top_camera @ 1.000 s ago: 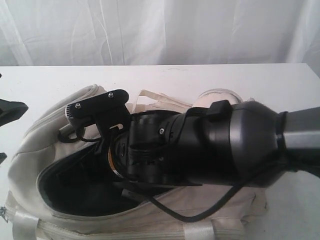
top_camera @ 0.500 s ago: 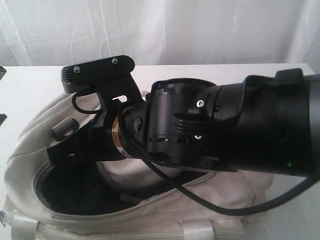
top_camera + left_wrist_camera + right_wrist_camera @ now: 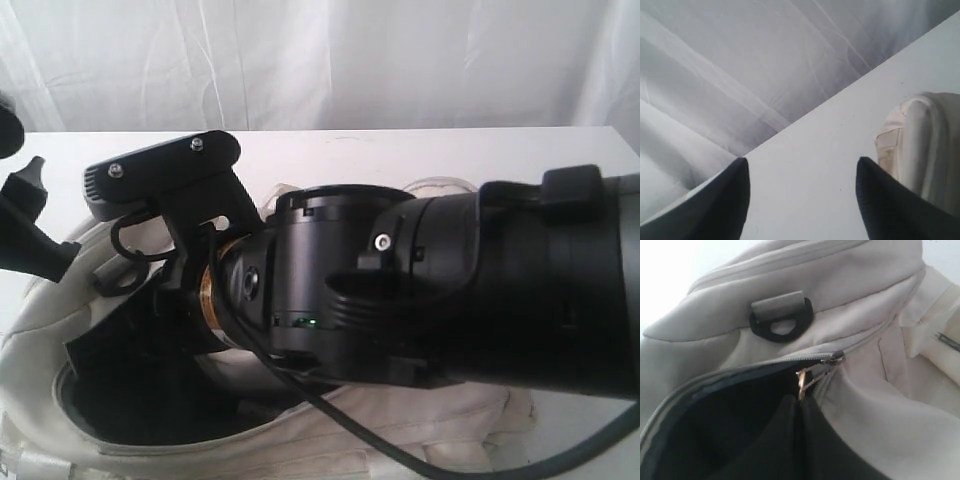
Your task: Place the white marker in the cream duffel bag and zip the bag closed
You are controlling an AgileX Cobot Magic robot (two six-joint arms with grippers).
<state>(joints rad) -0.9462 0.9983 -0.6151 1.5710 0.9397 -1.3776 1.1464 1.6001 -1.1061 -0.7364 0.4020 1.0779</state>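
Cream duffel bag [image 3: 440, 420] mostly hidden behind right arm [image 3: 500, 290]; interior dark.

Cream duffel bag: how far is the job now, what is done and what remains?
Done: uncertain; the white marker shows in no view, so it may lie inside. In hand: the right gripper is shut on the zipper pull of the cream duffel bag; the left gripper hangs open and empty beside it. To do: the top gapes, so zipping remains.
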